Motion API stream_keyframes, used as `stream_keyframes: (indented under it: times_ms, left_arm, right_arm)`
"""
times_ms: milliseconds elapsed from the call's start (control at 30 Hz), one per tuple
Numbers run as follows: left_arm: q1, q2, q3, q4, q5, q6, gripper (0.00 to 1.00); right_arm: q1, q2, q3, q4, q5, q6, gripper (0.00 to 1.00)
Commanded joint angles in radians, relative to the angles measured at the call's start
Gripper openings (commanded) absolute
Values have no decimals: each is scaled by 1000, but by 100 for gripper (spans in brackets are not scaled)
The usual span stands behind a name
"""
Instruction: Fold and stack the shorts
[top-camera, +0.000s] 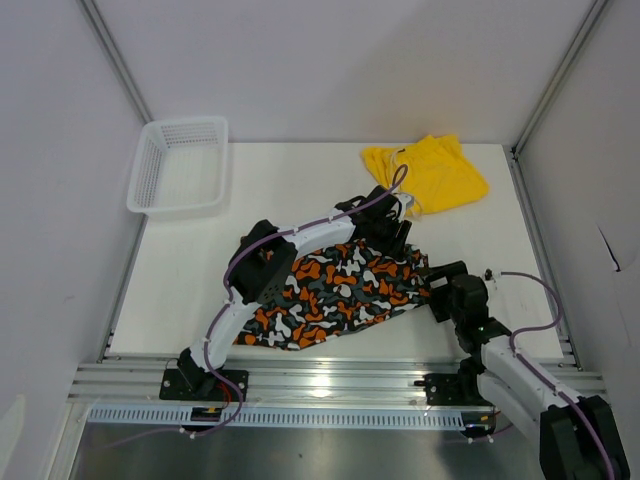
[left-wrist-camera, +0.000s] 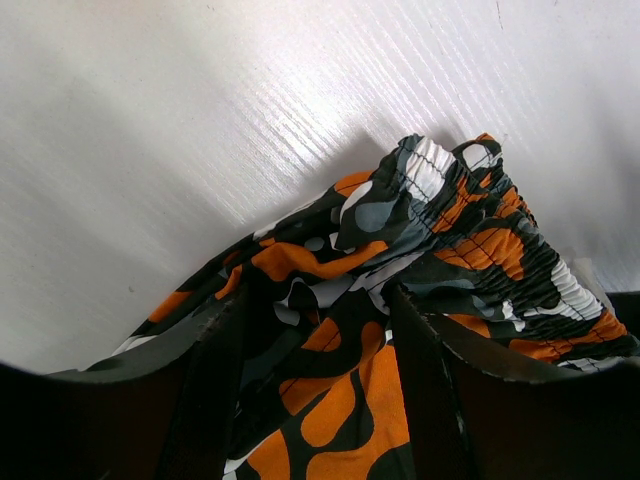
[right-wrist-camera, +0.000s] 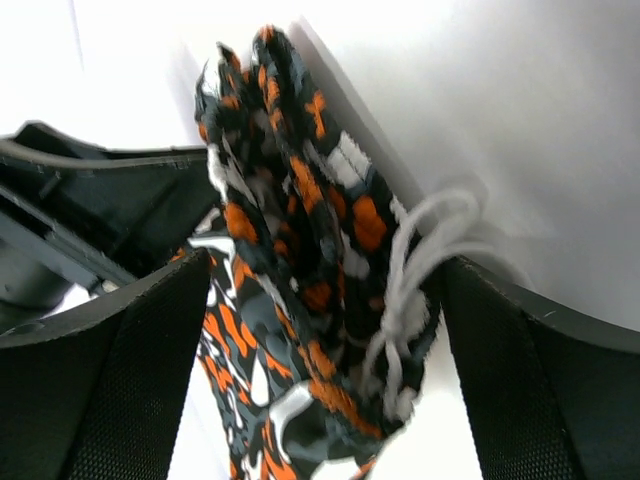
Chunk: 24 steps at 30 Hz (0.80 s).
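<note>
— So, how far along is it?

— Early, I'd say. Nothing is stacked. The patterned shorts (top-camera: 340, 290) lie spread across the middle of the table (top-camera: 300, 180), creased and not yet folded to a neat shape. The yellow shorts (top-camera: 430, 172) sit crumpled at the far right, untouched.

— And the claws?

— The left gripper (top-camera: 388, 222) reaches over to the far right corner of the patterned pair. In its wrist view the cloth fills the narrow gap between the fingers (left-wrist-camera: 215, 390), so it reads as clenched on that fabric. The right gripper (top-camera: 442, 282) is at the near right edge. The waistband and its pale drawstring (right-wrist-camera: 420, 250) stand between wide-set fingers (right-wrist-camera: 520, 390), and I cannot tell whether they pinch.

— Room to work?

— Some. Bare table lies to the left and beyond, up to the basket (top-camera: 140, 170) at the far left corner. The yellow pair is near the left gripper, and the right edge of the table is close.
</note>
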Motion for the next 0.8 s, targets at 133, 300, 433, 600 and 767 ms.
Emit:
stream_keyframes:
  times_ms: [133, 300, 433, 600, 767]
  left_arm:
    - [2, 27, 3, -16, 20, -7, 61]
    - [2, 28, 4, -16, 22, -6, 61]
    - [2, 28, 7, -16, 20, -6, 61]
    - [2, 28, 4, -16, 23, -4, 61]
    - [2, 19, -2, -14, 25, -1, 61]
  right_arm:
    - [-37, 179, 61, 10, -41, -98, 96]
    - [-73, 299, 124, 21, -160, -183, 96]
    - [-78, 304, 121, 33, -186, -190, 88]
    - [-99, 250, 93, 23, -182, -183, 66]
    - [-115, 213, 101, -26, -200, -216, 24]
